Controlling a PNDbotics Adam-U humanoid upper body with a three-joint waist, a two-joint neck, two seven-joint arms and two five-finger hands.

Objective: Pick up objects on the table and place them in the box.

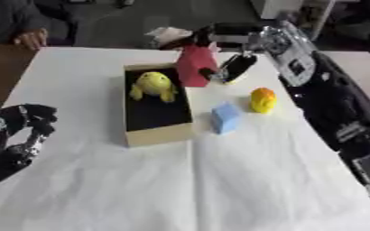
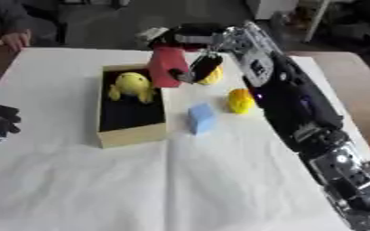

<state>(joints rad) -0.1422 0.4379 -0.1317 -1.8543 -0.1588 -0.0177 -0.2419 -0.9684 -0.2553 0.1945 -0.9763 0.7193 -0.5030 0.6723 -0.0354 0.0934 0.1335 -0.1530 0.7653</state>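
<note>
Carrying a red block (image 1: 194, 65), the right hand (image 1: 234, 66) has its fingers curled round the block's side and holds it at the far right corner of the box (image 1: 158, 134), partly over the rim. So the step in hand looks like the placing of this block. The box, tan outside and dark inside, stands toward the far middle of the bench (image 1: 219, 189) and already holds a yellow toy (image 1: 154, 85) in its far half. Just right of the box a blue cube (image 1: 224, 117) rests on the bench, and beside that a yellow-orange toy (image 1: 262, 99); both are not yet boxed. Something yellow shows behind the right hand, too hidden to name. The left hand (image 1: 26, 122) idles near the bench's left edge, fingers curled and holding nothing. Next, I judge, the block must move left over the box's open near half, clear of the yellow toy, before the fingers let go.
</note>
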